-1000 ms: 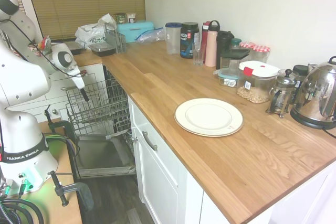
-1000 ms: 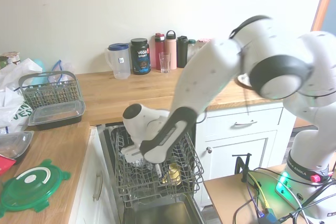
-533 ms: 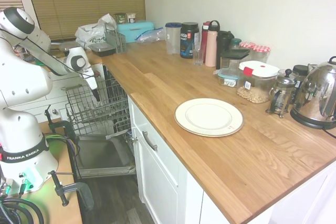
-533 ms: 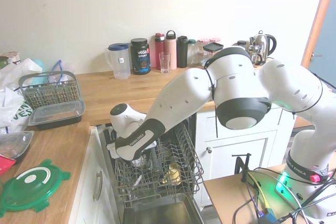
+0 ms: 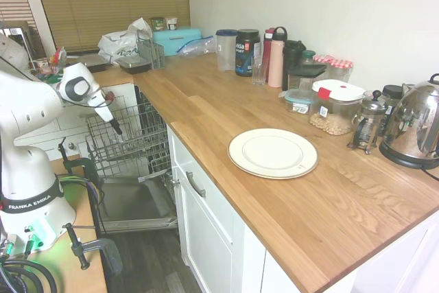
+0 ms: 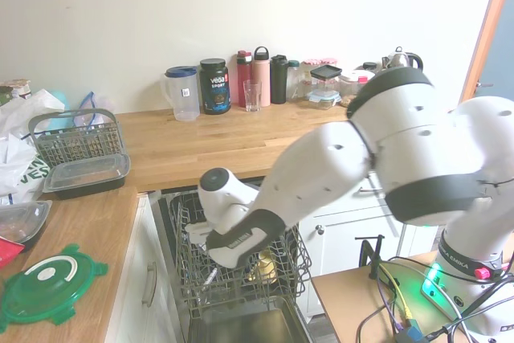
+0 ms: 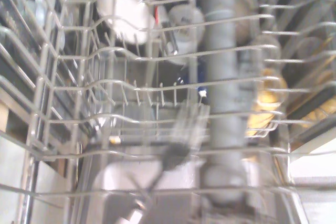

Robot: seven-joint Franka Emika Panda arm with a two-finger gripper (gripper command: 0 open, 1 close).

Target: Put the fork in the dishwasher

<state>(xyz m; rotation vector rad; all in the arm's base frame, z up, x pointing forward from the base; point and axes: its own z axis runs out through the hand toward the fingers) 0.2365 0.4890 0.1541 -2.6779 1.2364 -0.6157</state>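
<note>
In the first exterior view the gripper (image 5: 115, 128) hangs over the dishwasher (image 5: 127, 143) rack beside the counter (image 5: 226, 111); whether its fingers are spread cannot be told. A plate (image 5: 273, 152) lies on the counter, well apart from the rack. In the second exterior view the arm hides the gripper over the rack (image 6: 241, 271), near a cutlery basket (image 6: 76, 140). In the wrist view the fork (image 7: 181, 137) shows blurred among the rack's wires.

The wooden worktop (image 5: 206, 111) is carrying a white plate (image 5: 272, 152) near its front edge. Behind the plate, against the wall, bottles (image 5: 276, 57), jars (image 5: 335, 106) and a steel kettle (image 5: 413, 127) are standing in a row.
</note>
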